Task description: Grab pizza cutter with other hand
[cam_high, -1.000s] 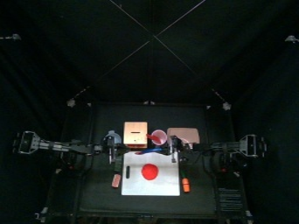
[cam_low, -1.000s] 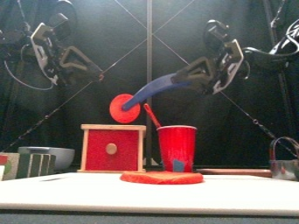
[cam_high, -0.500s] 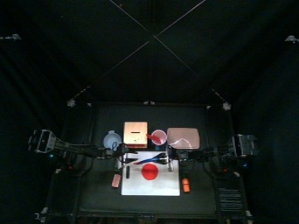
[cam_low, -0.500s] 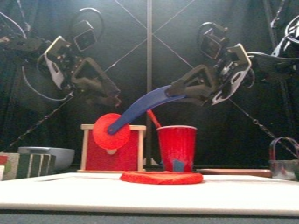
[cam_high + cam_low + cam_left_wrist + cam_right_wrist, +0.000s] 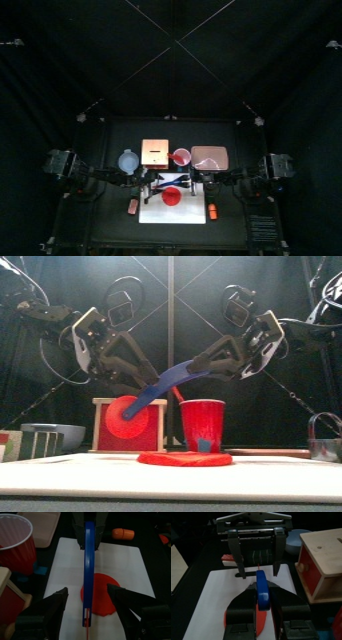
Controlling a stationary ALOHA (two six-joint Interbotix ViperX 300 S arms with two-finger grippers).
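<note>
1. Containers: a red cup (image 5: 202,424) stands upright behind the flat red disc (image 5: 185,458); a red stick-like utensil stands in it. A wooden box (image 5: 130,425) with a red front stands beside the cup; a pale bowl (image 5: 127,160) lies near the table's left side.
2. Room: the disc rests on a white mat (image 5: 174,204); orange pieces (image 5: 211,211) lie at the mat's edges, apart from the disc. The air above the disc is taken up by both arms.
3. Right gripper (image 5: 263,609): clamped on the blue handle of the pizza cutter (image 5: 160,391), which hangs tilted above the disc, red wheel lowest, in front of the box.
4. Left gripper (image 5: 87,594): jaws spread wide, one on each side of the handle, not touching it.
</note>
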